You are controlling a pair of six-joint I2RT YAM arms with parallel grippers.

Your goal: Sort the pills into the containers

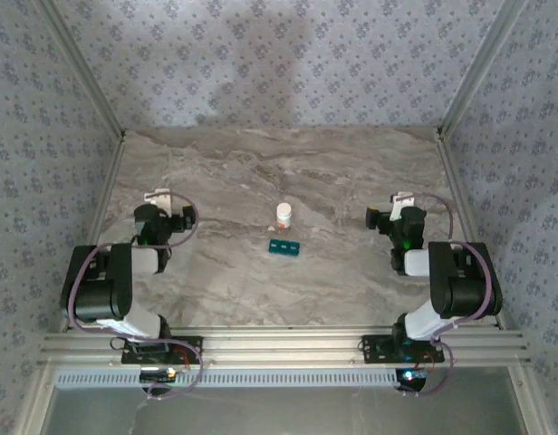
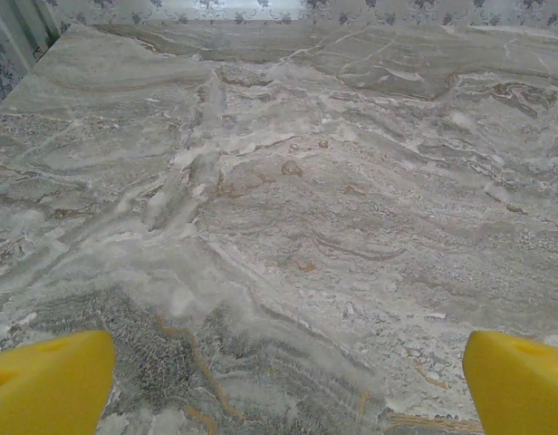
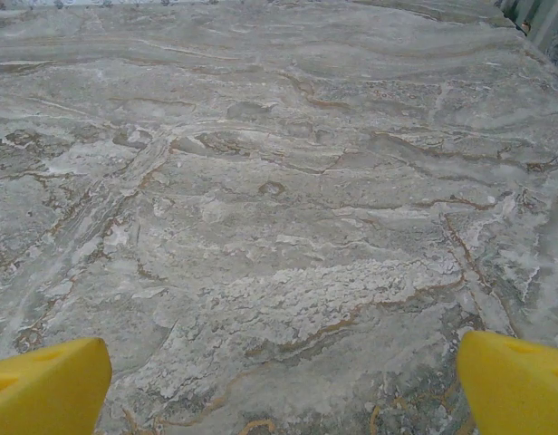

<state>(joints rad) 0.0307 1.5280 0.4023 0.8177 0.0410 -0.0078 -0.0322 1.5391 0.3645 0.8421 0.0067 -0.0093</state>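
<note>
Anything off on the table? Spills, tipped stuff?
Nothing stands out. The white bottle stands upright mid-table; the teal containers lie flat just nearer the arms, apart from it. The left gripper and right gripper are open over bare marble.

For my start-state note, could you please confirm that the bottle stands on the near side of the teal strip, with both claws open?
Not quite: the top view shows the bottle on the far side of the strip, not the near side. The left claw and right claw are indeed open.
</note>
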